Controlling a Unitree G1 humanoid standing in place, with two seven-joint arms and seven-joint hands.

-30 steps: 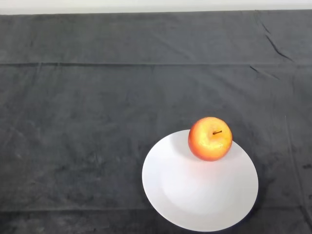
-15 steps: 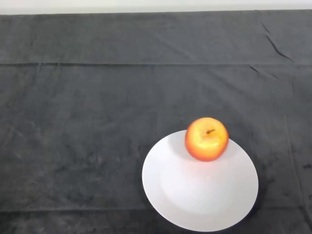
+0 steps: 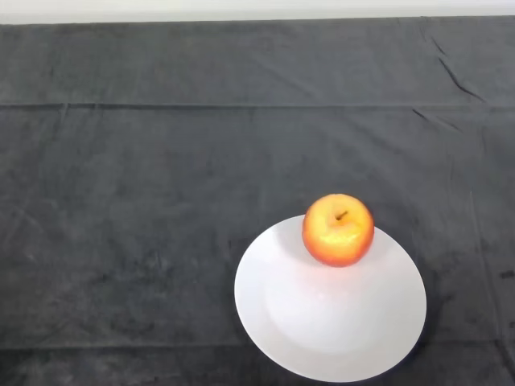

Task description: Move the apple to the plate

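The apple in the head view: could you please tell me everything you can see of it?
The apple is round and glossy, red-orange round its sides and yellower on top, with a short dark stem standing in a shallow dip and leaning slightly to the right. It looks whole and unbruised. It sits stem up on the far part of the white plate, near the rim, casting a soft shadow on the plate. Only the plate touches it; the dark cloth lies beyond.

No text, label, brand, number or sign can be read anywhere.
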